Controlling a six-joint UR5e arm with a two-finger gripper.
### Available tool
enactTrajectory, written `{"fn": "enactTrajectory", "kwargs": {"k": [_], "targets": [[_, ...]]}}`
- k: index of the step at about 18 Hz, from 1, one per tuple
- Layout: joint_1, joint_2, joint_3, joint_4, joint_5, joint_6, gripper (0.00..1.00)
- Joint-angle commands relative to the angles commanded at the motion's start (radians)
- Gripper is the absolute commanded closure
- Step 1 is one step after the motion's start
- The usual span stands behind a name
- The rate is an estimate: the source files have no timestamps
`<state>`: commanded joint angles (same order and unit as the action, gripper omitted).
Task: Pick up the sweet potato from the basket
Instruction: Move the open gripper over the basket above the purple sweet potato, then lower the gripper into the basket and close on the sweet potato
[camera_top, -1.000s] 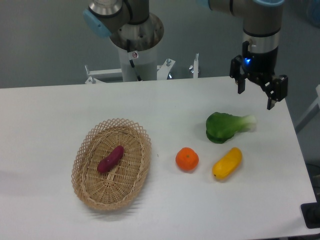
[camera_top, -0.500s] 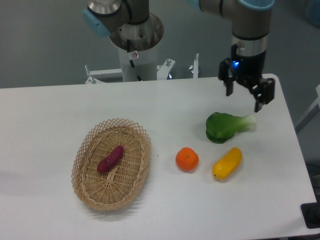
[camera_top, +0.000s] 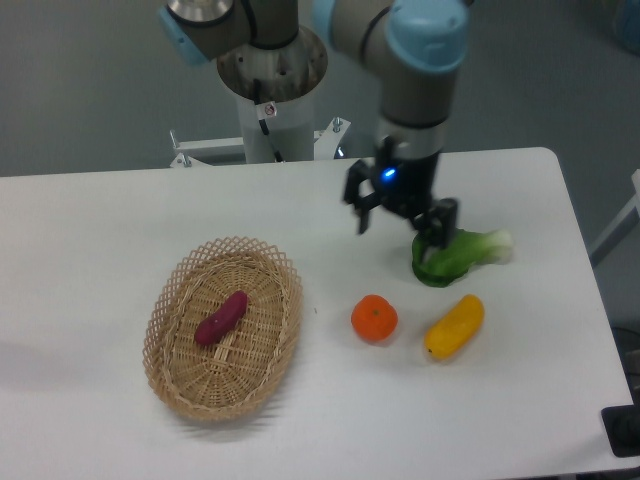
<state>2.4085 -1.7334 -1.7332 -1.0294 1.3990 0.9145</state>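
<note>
The small reddish-purple sweet potato (camera_top: 221, 318) lies slantwise inside the oval tan wicker basket (camera_top: 171, 369) on the white tabletop (camera_top: 100, 230). The robot's hand (camera_top: 400, 222) hangs released, fingers spread and empty, well right of the basket. It sits just beside a leafy green vegetable (camera_top: 460, 255), above a round orange fruit (camera_top: 374, 319).

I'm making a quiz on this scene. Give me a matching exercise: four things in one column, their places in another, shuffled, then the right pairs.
Things:
1. sweet potato
2. orange
3. gripper
4. yellow vegetable

Places:
A. above the table, beside the leafy green
B. on the table, right of the orange
C. inside the basket
D. on the table, between basket and yellow vegetable

Pairs: 1-C, 2-D, 3-A, 4-B
</note>
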Motion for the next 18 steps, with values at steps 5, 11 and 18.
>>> {"fn": "enactTrajectory", "kwargs": {"k": [5,11,18], "targets": [[-0.106,-0.032,-0.065,0.037,0.008,-0.015,0.0],[-0.21,-0.139,-0.103,0.179,0.08,-0.077,0.0],[-0.264,-0.219,-0.109,0.222,0.132,-0.1,0.0]]}}
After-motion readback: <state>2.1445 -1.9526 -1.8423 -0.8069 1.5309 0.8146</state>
